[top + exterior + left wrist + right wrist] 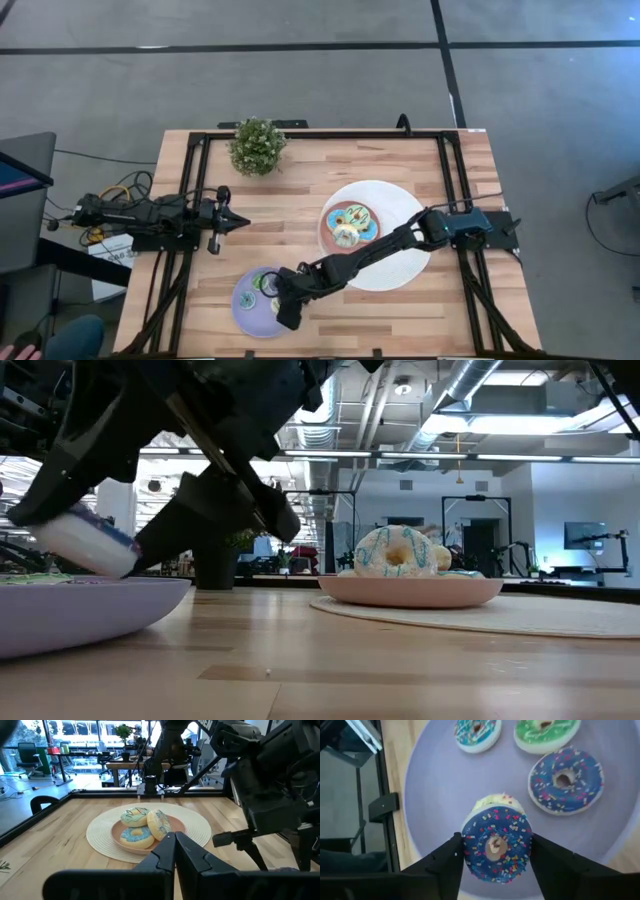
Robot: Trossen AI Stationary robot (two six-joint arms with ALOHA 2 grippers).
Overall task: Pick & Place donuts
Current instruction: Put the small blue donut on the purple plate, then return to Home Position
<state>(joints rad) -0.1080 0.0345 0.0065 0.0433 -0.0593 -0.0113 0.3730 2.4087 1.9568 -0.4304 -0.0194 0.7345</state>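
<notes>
the right gripper pinches a blue-iced donut just above the lavender plate, apparently to set it down there.

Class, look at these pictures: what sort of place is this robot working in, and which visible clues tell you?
Probably an open-plan robotics lab or office: exposed ceiling ducts, desks with an office chair behind the wooden table, and another metal rig frame.

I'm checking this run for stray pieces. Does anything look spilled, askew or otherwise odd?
Nothing is spilled. The right gripper holds a dark-blue sprinkled donut just over the lavender plate; four other donuts lie flat there. The left gripper waits shut, apart from both plates.
</notes>
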